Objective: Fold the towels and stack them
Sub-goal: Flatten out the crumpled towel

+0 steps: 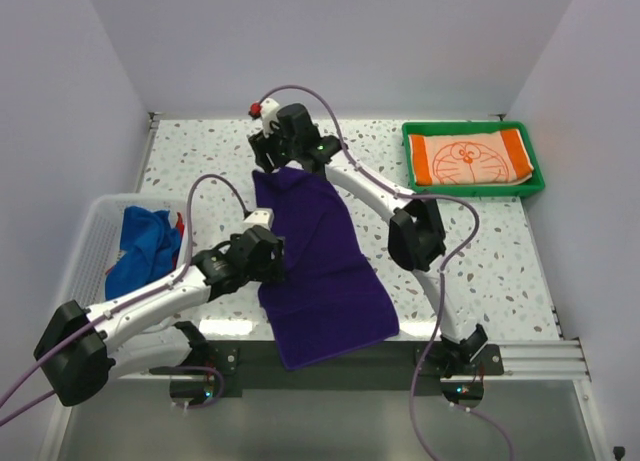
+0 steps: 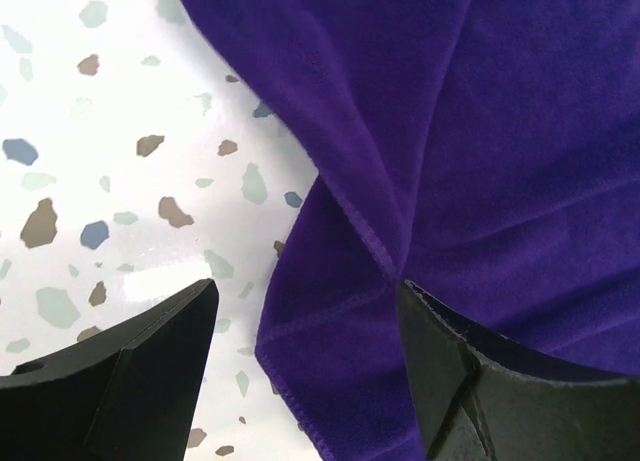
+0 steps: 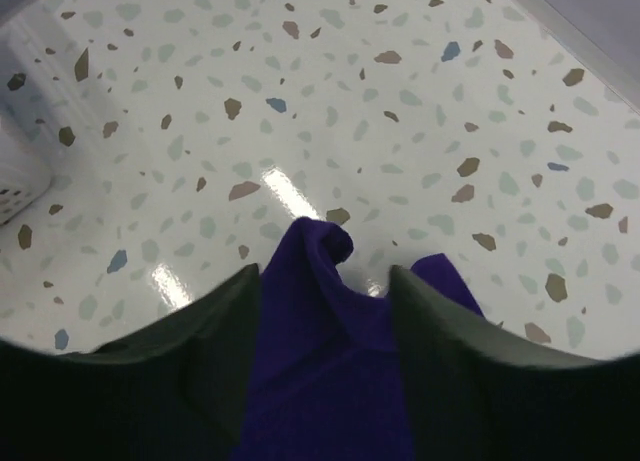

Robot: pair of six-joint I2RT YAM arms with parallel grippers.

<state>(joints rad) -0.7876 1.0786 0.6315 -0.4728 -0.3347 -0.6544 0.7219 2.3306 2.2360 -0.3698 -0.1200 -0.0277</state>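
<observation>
Left end effector (image 2: 305, 289): fingers spread wide, gripping nothing; it hangs low over the near left edge of the dark purple cloth towel (image 1: 320, 271), one finger above bare tabletop (image 1: 480, 251), the other above the cloth.
Right end effector (image 3: 320, 276): at the towel's far end, fingers parted with a bunched peak of purple cloth between them; I can't tell from here whether it has a grip.
Purple towel: spread lengthwise down the middle of the speckled tabletop, creased along its left side, near end hanging over the front edge.
Green plastic tray (image 1: 535, 161): far right corner, holding a folded orange-and-white towel with a cartoon cat face (image 1: 470, 158), lying flat.
White mesh basket (image 1: 105, 216): left edge, with a crumpled bright blue towel (image 1: 145, 246) inside.
In the way: the right arm's elbow (image 1: 415, 236) stands between the purple towel and the tray; the left arm reaches along the basket's near side.
</observation>
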